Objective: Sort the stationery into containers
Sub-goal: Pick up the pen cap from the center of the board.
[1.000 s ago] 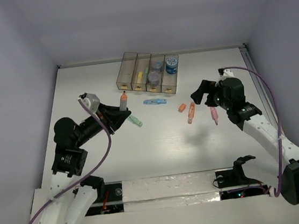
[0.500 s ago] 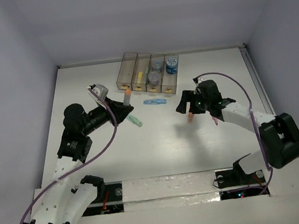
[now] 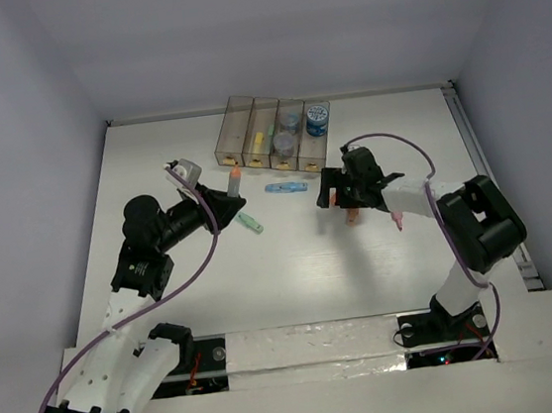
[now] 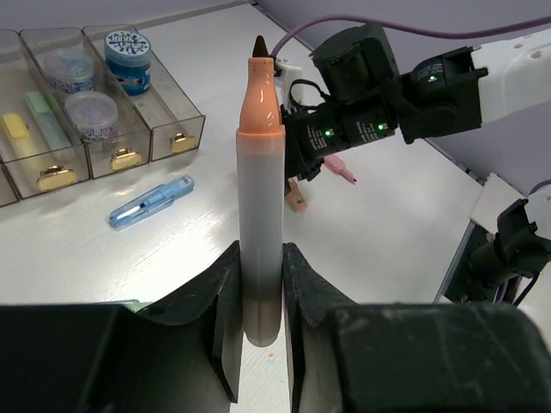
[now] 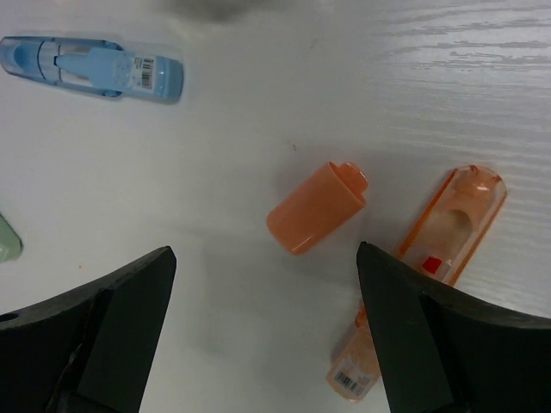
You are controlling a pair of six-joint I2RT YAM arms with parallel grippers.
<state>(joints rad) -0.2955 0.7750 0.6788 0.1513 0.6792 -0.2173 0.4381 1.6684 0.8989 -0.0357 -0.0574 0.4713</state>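
My left gripper (image 4: 261,262) is shut on an uncapped marker (image 4: 260,172) with a grey body and an orange tip, held upright; it also shows in the top view (image 3: 234,182). My right gripper (image 5: 265,251) is open, its jaws wide apart just above the table, with a loose orange cap (image 5: 316,208) lying between and ahead of them. An orange translucent stick (image 5: 448,249) lies beside the right jaw. Four smoky bins (image 3: 247,130) stand in a row at the back, holding a yellow stick, a green stick and round tubs.
A blue stick (image 3: 285,187) lies in front of the bins. A green stick (image 3: 250,223) lies under the left gripper (image 3: 224,208). A pink stick (image 3: 396,218) lies right of the right gripper (image 3: 332,194). White walls enclose the table.
My right gripper has swung left and down over the orange cap. My left gripper has shifted slightly right and back with the marker still in it.
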